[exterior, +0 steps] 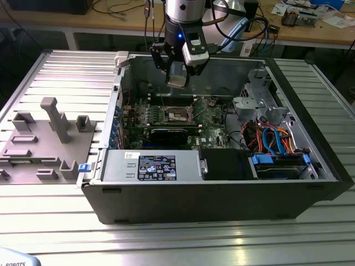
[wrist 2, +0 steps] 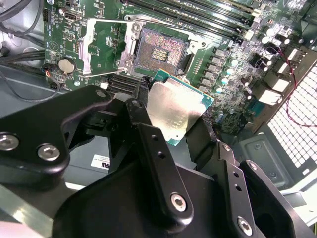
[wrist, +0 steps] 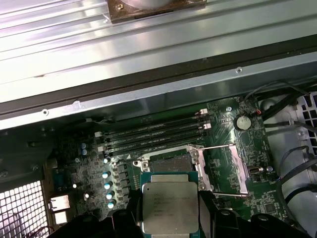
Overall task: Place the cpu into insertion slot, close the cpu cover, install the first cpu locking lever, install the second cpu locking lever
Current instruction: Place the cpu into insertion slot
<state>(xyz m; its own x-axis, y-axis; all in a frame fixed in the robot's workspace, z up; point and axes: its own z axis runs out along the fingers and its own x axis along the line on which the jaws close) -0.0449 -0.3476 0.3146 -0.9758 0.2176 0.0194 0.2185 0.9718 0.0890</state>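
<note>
The gripper (exterior: 178,77) is hanging with the cpu (exterior: 177,82) inside the open top of the computer case (exterior: 222,199), and clear air is lying between the chip and the uncovered insertion slot (wrist 2: 158,52) below. The cpu cover (wrist 2: 130,47) is sitting swung open to one side of the slot, while long memory slots (wrist: 153,136) are running just beside another edge. Toward the exterior view's right, the drive cage (exterior: 258,94) and bundled cables (exterior: 272,138) are crowding the case, and the power supply (exterior: 155,166) is walling off the near side.
</note>
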